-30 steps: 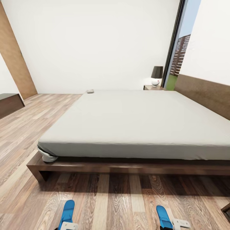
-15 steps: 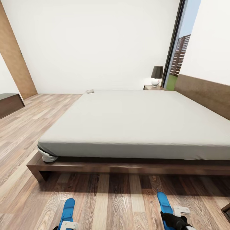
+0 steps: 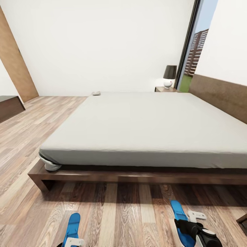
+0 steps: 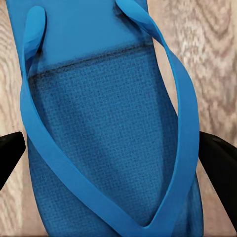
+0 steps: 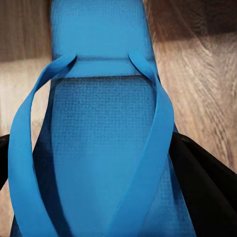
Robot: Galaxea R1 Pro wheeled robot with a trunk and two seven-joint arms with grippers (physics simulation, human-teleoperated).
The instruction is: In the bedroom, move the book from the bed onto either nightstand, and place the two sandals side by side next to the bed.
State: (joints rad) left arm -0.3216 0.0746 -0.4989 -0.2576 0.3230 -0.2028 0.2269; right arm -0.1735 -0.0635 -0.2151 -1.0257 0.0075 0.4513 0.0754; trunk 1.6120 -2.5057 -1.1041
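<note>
Two blue sandals are near the bed (image 3: 137, 130), on its near long side, well apart from each other. The left sandal (image 3: 73, 226) is in the left claw (image 3: 73, 242); in the left wrist view the sandal (image 4: 106, 128) fills the space between the two black fingers (image 4: 219, 168), which stand at its two edges, so the claw looks clamped on it. The right sandal (image 3: 179, 221) is in the right claw (image 3: 195, 224); in the right wrist view this sandal (image 5: 103, 143) lies between the dark fingers (image 5: 205, 182), which press at its sides. I cannot tell if the sandals touch the wood floor (image 3: 113, 216).

The book (image 3: 96, 93) lies on the far corner of the bed, away from the headboard (image 3: 219, 97). The nightstand (image 3: 165, 89) stands beside the bed at the far end of the headboard, with a lamp (image 3: 169, 76) on it, next to the window (image 3: 193, 55). A dark cabinet (image 3: 10, 107) stands by the wall, well apart from the bed.
</note>
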